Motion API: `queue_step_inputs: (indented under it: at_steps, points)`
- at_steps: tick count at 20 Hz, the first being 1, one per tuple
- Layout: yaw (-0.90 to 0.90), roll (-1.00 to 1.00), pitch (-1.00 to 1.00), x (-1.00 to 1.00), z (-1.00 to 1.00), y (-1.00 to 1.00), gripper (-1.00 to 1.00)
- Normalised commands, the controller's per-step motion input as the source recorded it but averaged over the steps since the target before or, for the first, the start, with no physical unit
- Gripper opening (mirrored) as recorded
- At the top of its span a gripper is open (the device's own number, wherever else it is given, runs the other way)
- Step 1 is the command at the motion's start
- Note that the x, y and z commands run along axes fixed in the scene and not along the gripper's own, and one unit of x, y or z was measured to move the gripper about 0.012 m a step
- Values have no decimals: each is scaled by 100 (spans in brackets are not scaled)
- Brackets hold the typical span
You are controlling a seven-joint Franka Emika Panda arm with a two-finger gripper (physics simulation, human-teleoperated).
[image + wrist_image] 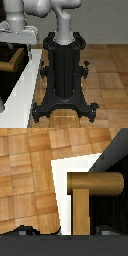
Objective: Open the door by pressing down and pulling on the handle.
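Ext. view: one robot arm (pixel 45 10), pale grey, enters from the top and bends toward the exterior view's left. It rises out of one black pedestal (pixel 65 75) (tall column on a splayed base with several knobbed feet) standing on the wood parquet floor (pixel 107 70). One white frame (pixel 22 95) runs diagonally along the exterior view's left edge. Inside it, one very dark panel, the door (pixel 7 75), partly cut off by the picture border. One brass-brown handle (pixel 15 59) shows as a short bar against the dark panel, just under the arm's wrist block. One gripper (pixel 15 37), grey-white, sits directly above the handle; its fingers are too blurred here to separate, so contact can't be told from this view.

Wrist view: one handle (pixel 90 188), T-shaped as seen: a horizontal round bar w/ a stub running off it toward the camera. It lies right of the frame centre, v. close to the lens. Behind it, a white frame strip (pixel 62 183), the dark door surface (pixel 112 208), and parquet beyond. Two dark grey fingertips (pixel 22 231) poke in at the picture edge, one on each side of the stub, set apart w/ the stub between them (touching or not: can't tell).
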Motion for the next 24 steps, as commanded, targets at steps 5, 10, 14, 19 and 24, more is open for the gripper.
queue_step_inputs:
  at_steps: [5,10,14,19,24]
  points:
    - [0,0,0,0,-80,-60,100]
    - [0,0,0,0,-60,-40,100]
    - [0,0,0,0,0,0,-100]
    - [0,0,0,0,0,0,-100]
    - [0,0,0,0,0,0,-100]
